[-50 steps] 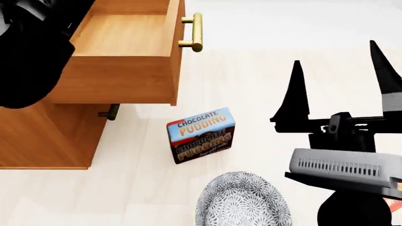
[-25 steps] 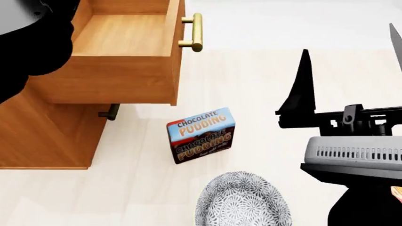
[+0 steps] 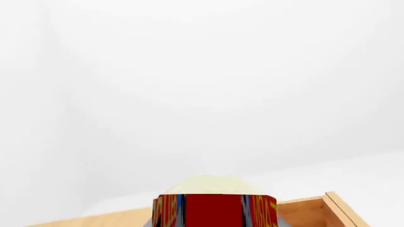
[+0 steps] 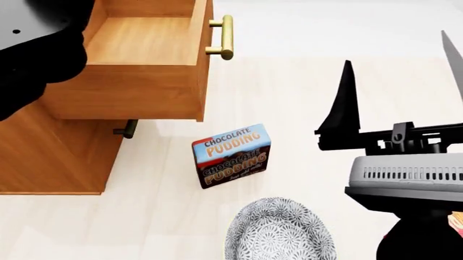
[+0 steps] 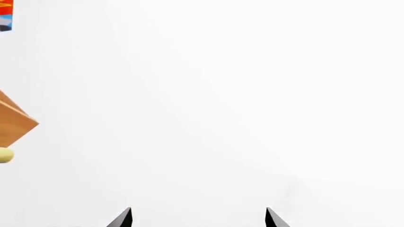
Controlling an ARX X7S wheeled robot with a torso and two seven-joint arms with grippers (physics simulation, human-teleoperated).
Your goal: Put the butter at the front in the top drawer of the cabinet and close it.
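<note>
Change: the right gripper has slid a bit left since half a second ago; the left arm's dark bulk has shifted slightly over the drawer's far-left corner. Pudding box and bowl haven't budged.
Writing: "CHOCOLATE PUDDING" on the box lying on the surface, just near of the cabinet.
Containers: top drawer pulled out, visible floor bare; patterned bowl looks empty.
Butter: red-and-yellow butter box sits right at the left wrist camera, above the drawer's wooden rim.
Fingers: right ones spread wide, gripping nothing; left ones hidden, can't tell.
</note>
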